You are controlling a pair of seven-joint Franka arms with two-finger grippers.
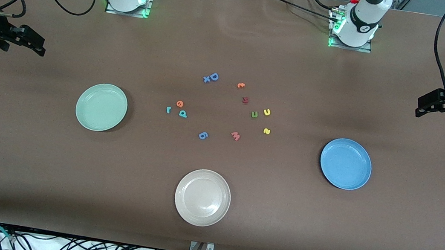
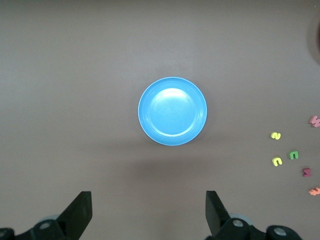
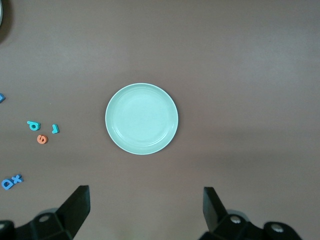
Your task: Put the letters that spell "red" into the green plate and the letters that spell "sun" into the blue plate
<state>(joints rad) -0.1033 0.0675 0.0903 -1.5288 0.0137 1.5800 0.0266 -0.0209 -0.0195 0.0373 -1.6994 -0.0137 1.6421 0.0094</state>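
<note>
Left gripper point(image 1: 422, 107) and right gripper point(image 1: 39, 46) hang spread and empty at their table ends. We judge nothing done: green plate point(image 1: 101, 107) and blue plate point(image 1: 346, 163) lie bare, "red" letters point(image 1: 177, 108) and "sun" letters point(image 1: 263, 117) between them.

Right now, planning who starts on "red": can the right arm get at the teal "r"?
Probably yes. The right gripper hangs open at its end of the table, and the teal "r" lies flat with bare table around it, beside the green plate.
</note>
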